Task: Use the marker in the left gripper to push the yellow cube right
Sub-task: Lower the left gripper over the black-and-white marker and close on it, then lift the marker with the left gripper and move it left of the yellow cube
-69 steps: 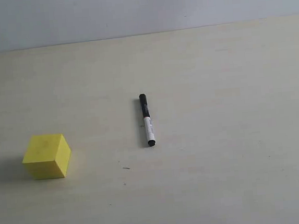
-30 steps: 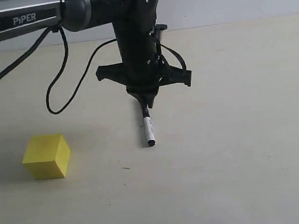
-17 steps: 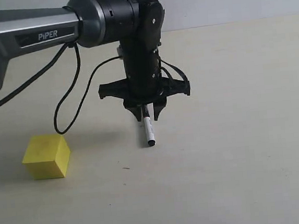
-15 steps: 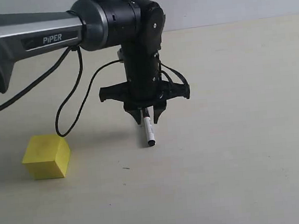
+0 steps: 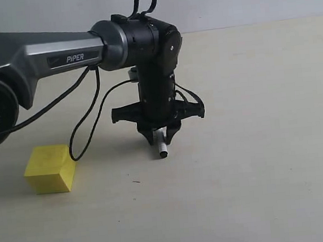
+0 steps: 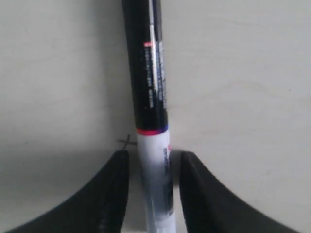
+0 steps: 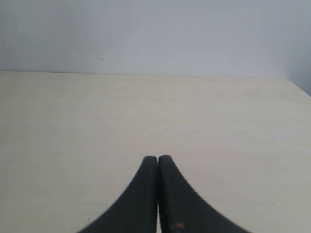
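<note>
The yellow cube (image 5: 50, 168) sits on the table at the left, well apart from the arm. The marker (image 5: 162, 150) lies flat near the middle; only its white end shows below the left gripper (image 5: 160, 138). That gripper points straight down and is open, one finger on each side of the marker. In the left wrist view the marker (image 6: 148, 97) runs between the black fingers (image 6: 114, 189), with a narrow gap on both sides. The left gripper (image 6: 151, 160) straddles the white barrel. My right gripper (image 7: 158, 159) is shut on nothing above bare table and is out of the exterior view.
A black cable (image 5: 85, 127) loops down from the PiPER arm (image 5: 59, 56) and hangs close to the cube's upper right corner. A small dark mark (image 5: 136, 181) is on the table in front. The table's far edge meets a pale wall (image 5: 253, 0).
The left arm came in from the left and lowered over the marker, and its fingers now straddle the barrel. The marker and the cube have not moved.
</note>
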